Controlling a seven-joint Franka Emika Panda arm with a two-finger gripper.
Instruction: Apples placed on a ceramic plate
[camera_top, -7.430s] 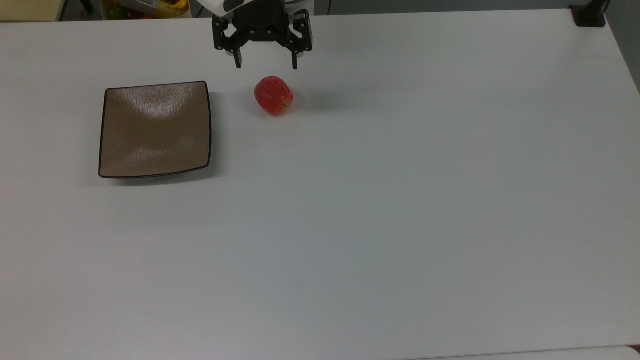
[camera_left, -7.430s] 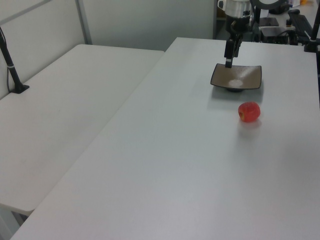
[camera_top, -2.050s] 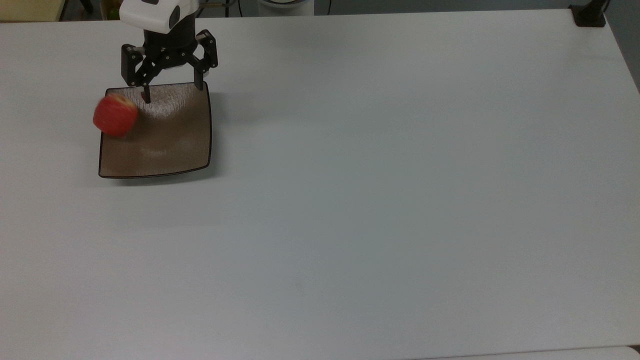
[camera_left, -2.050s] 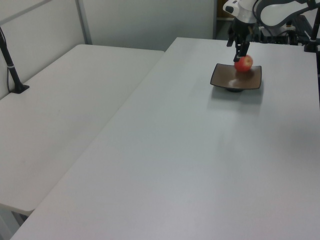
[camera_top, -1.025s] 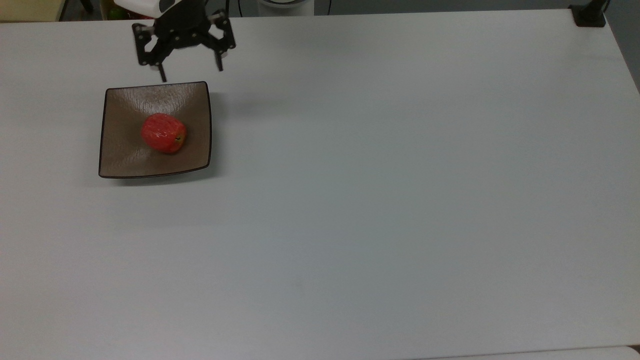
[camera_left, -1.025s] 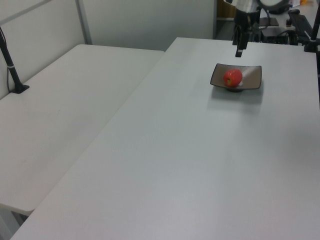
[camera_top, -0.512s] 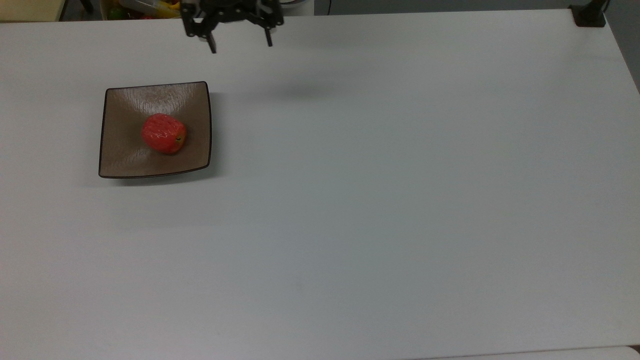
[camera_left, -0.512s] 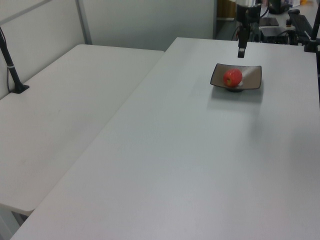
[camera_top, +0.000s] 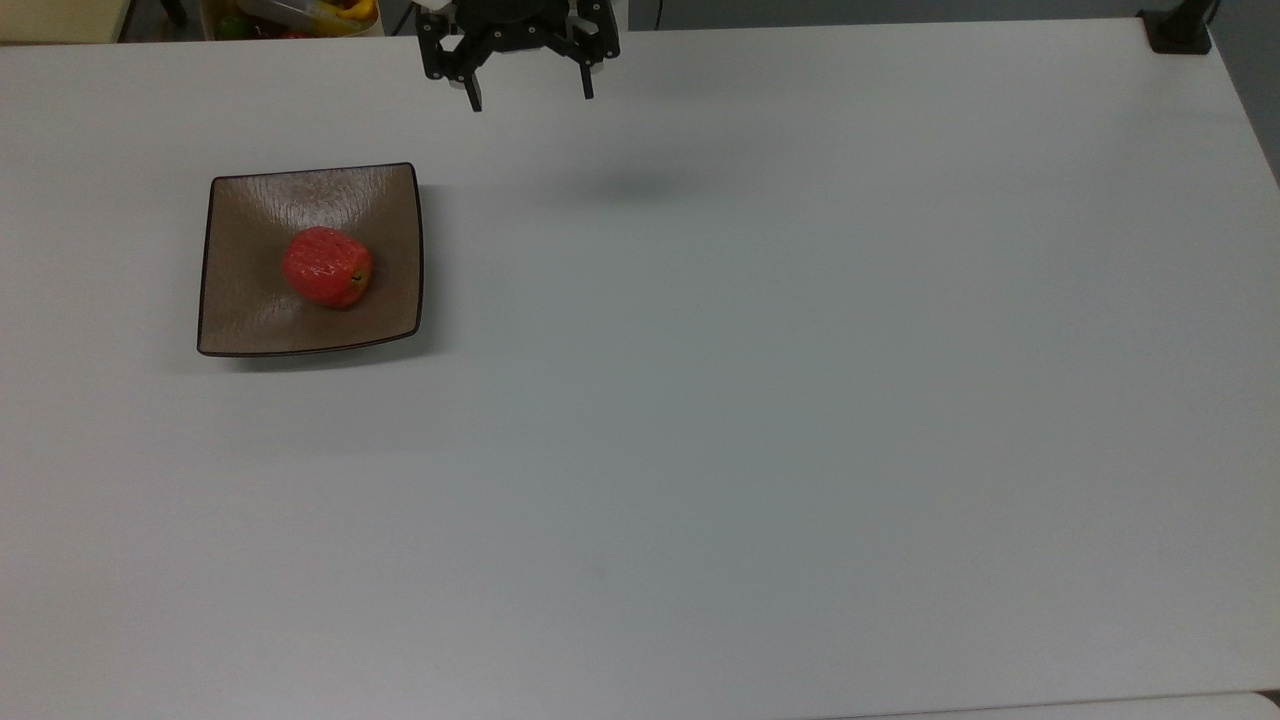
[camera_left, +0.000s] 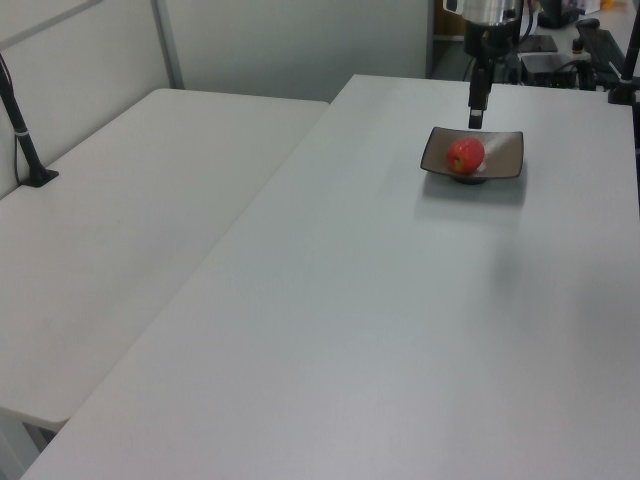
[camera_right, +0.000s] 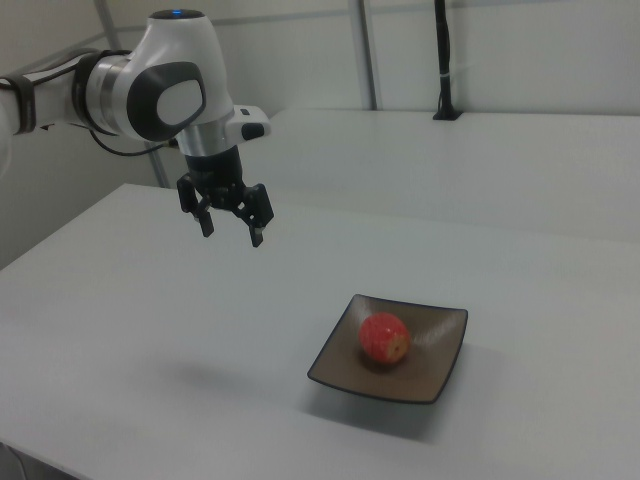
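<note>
A small red apple (camera_top: 326, 266) with a yellow-green patch lies near the middle of the square brown ceramic plate (camera_top: 250, 320), at the top view's left. The same apple (camera_right: 384, 338) rests on the plate (camera_right: 433, 375) in the right view, and the apple (camera_left: 465, 155) sits on the plate (camera_left: 505, 157) in the left view too. My gripper (camera_top: 531, 101) hangs open and empty high above the table's far edge, well to the right of the plate in the top view. In the right view the gripper (camera_right: 232, 231) is up and to the left of the plate.
A bin with coloured items (camera_top: 300, 14) stands behind the table's far edge. A black clamp post (camera_top: 1180, 28) sits at the top view's far right corner. A second white table (camera_left: 130, 240) adjoins on the left view's left.
The gripper let the apple go onto the plate, lifted away and moved to the top view's right along the far edge. The apple has settled still on the plate.
</note>
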